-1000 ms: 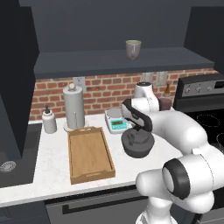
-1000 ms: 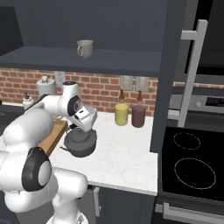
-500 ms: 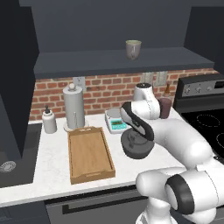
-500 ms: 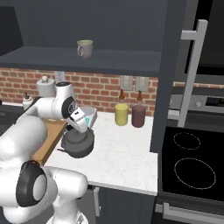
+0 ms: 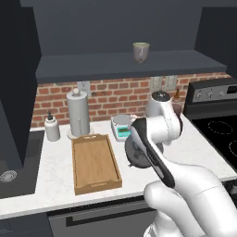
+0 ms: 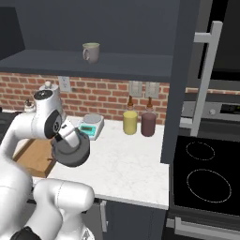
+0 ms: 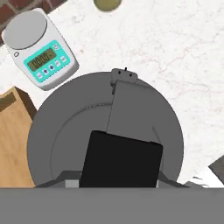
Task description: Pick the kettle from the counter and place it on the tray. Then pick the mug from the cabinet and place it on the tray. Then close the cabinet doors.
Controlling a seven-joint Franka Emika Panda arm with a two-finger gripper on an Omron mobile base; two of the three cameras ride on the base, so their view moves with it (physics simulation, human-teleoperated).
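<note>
While I hold the kettle (image 6: 70, 151) by its top handle, the gripper (image 7: 119, 164) clenched on it from above, it hangs just off the counter (image 6: 126, 161) well back from the front edge. To my left the tray (image 5: 95, 163) lies with its long axis running from the front edge back toward the brick wall, its near right rim just beside the kettle. Carrying leftward looks unobstructed. Behind the kettle sits a digital scale (image 7: 38, 49); further right two canisters (image 6: 139, 123) stand close together. The mug (image 6: 91, 51) waits on the cabinet (image 5: 120, 62) shelf.

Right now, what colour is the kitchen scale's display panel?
Teal, on the white kitchen scale; the hand view shows it best.
</note>
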